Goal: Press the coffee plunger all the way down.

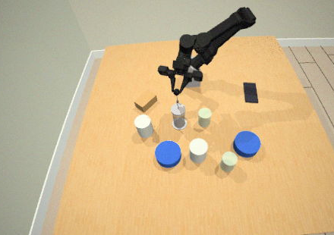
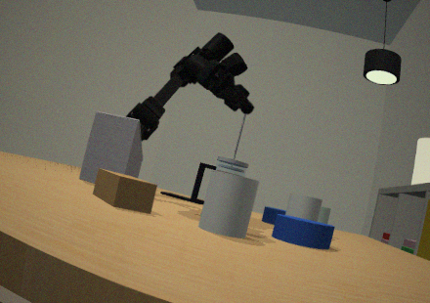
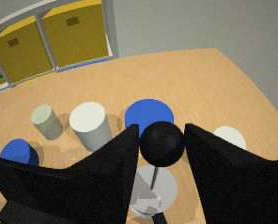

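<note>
Gripping the black plunger knob (image 3: 162, 143), the gripper (image 1: 176, 91) has its two dark fingers pressed against either side of the ball, as the wrist view shows at its centre. From the knob a thin rod (image 2: 238, 137) runs down to the lid of the coffee press (image 1: 178, 116), which stands upright on the wooden table (image 1: 111, 189) slightly above the middle of the top view. The rod is still long above the lid, so the plunger sits high.

Around the press in the top view: a brown box (image 1: 146, 102) to its upper left, a white cylinder (image 1: 143, 126) to its left, a pale green cylinder (image 1: 204, 117) just to its right. Lower in the frame lie a blue disc (image 1: 168, 153), another white cylinder (image 1: 198, 150), a second pale green cylinder (image 1: 228, 161) and a second blue disc (image 1: 247, 143). A dark flat slab (image 1: 250, 92) rests well apart to the upper right.

In the exterior view a white cylinder (image 2: 229, 202) stands in front of the press and hides its body
</note>
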Controlling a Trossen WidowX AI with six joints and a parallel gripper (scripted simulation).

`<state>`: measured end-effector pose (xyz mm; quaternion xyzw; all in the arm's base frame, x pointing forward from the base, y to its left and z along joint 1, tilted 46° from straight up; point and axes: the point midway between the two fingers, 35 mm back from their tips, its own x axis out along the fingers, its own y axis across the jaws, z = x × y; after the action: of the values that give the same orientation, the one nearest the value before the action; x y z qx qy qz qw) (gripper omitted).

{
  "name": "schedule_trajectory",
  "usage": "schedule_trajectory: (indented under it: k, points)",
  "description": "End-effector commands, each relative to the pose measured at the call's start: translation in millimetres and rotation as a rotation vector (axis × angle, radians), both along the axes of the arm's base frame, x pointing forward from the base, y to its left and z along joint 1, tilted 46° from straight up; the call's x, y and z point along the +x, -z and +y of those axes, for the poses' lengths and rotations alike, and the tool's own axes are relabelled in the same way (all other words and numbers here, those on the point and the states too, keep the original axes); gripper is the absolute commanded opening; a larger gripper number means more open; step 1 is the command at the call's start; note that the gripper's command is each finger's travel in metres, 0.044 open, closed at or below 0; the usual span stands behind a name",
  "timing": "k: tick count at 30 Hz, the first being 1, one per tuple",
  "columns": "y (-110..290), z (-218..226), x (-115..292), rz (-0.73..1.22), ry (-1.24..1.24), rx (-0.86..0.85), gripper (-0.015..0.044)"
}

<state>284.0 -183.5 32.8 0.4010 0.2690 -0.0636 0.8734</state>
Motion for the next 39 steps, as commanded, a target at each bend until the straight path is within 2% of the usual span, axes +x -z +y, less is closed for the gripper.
schedule_trajectory:
  k: [1,39]
  points:
    - [15,12,-2,0.029,-0.010,0.023,0.0113]
    - [63,52,11,0.029,-0.009,0.024,0.0113]
